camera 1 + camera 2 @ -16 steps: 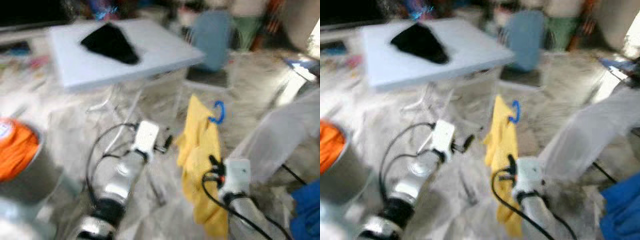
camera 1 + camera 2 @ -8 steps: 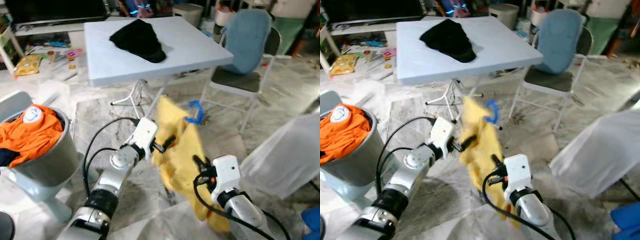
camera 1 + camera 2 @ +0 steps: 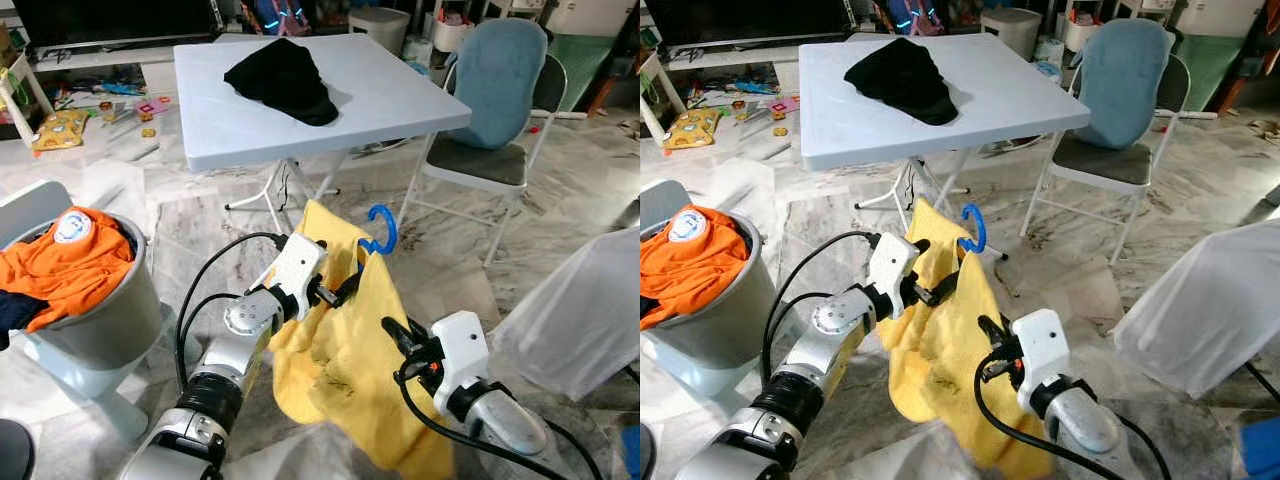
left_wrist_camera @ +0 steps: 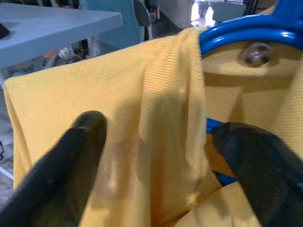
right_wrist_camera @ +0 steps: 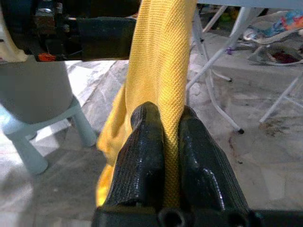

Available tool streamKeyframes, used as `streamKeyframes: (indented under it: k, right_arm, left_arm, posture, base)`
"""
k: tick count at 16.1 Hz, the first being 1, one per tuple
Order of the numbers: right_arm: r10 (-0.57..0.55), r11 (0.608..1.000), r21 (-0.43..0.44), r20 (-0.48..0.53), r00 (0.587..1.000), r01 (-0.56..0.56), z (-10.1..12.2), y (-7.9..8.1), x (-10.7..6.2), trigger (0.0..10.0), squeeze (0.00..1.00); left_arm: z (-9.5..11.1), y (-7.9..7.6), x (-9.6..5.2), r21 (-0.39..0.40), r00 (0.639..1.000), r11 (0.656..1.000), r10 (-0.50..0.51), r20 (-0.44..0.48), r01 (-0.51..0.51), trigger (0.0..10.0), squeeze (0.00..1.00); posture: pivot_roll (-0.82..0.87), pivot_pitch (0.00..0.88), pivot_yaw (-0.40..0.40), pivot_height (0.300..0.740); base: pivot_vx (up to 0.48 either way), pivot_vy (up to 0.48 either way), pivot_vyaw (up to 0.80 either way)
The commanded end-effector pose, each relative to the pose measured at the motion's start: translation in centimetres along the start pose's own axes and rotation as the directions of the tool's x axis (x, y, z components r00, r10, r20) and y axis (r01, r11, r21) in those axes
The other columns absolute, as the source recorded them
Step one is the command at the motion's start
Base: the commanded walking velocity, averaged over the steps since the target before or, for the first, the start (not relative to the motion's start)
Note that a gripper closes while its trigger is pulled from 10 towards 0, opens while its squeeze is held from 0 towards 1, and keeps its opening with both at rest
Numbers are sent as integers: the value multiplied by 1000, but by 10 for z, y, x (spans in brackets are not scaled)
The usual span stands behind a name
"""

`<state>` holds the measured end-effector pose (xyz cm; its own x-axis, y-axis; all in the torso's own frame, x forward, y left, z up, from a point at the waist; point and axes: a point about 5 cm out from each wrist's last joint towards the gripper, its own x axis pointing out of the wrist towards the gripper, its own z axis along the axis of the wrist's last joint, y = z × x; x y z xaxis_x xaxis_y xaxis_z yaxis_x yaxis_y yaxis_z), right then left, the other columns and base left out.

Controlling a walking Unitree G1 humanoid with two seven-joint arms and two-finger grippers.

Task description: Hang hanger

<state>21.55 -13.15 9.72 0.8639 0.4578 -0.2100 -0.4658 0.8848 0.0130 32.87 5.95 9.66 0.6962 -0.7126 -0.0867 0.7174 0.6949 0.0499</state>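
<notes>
A yellow shirt (image 3: 340,370) hangs on a blue hanger whose hook (image 3: 380,228) stands upright in front of me. My left gripper (image 3: 345,290) is open around the shirt-covered hanger just below the hook. In the left wrist view its fingers (image 4: 71,161) stand on either side of the cloth, and the blue hanger (image 4: 251,33) shows above them. Lower and to the right, my right gripper (image 3: 395,335) is shut on a fold of the shirt. The right wrist view shows its two fingers (image 5: 147,137) pressed together with yellow fabric (image 5: 165,56) pinched between them.
A white folding table (image 3: 400,100) with a black garment (image 3: 283,80) stands ahead, and a blue chair (image 3: 500,70) is to its right. At my left is a grey bin (image 3: 100,330) full of orange clothes. White cloth (image 3: 580,310) lies at the right, over a marble floor.
The blurred view has swung and steadied. The shirt has stopped swinging and now hangs spread between the two grippers, with the left gripper closer to the hook.
</notes>
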Motion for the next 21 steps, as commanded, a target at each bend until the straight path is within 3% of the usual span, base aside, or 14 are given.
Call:
streamKeyframes:
  k: [1, 4, 11, 17, 21]
  right_arm:
    - [65, 998, -13, 70, 995, -64, 16, 8, 0, 10000, 0]
    - [83, 997, -12, 65, 994, -83, 19, 6, -3, 10000, 0]
    - [78, 997, -10, 60, 995, -77, 18, 6, -1, 10000, 0]
    - [20, 999, -47, 53, 998, -17, 18, -5, 0, 10000, 0]
    - [-108, 988, -113, 20, 994, 110, 13, -23, 2, 10000, 0]
  left_arm:
    - [6, -2, 5, 12, 999, 999, -32, 11, 32, 0, 0]
    - [3, 3, 4, 37, 1000, 999, -10, -9, 11, 0, 0]
    - [-3, 25, 0, 105, 984, 981, 170, -56, -164, 0, 0]
    - [-1, 35, -1, 117, 971, 968, 231, -56, -223, 0, 0]
    - [0, 35, 0, 123, 972, 967, 229, -54, -221, 0, 0]
  posture:
    - [-38, 0, -52, 740]
    - [-38, 0, -46, 740]
    - [-40, 0, -47, 740]
    - [-39, 0, -48, 740]
    - [-34, 0, -45, 740]
  base:
    - [0, 0, 0]
    - [0, 0, 0]
    - [0, 0, 0]
    - [0, 0, 0]
    - [0, 0, 0]
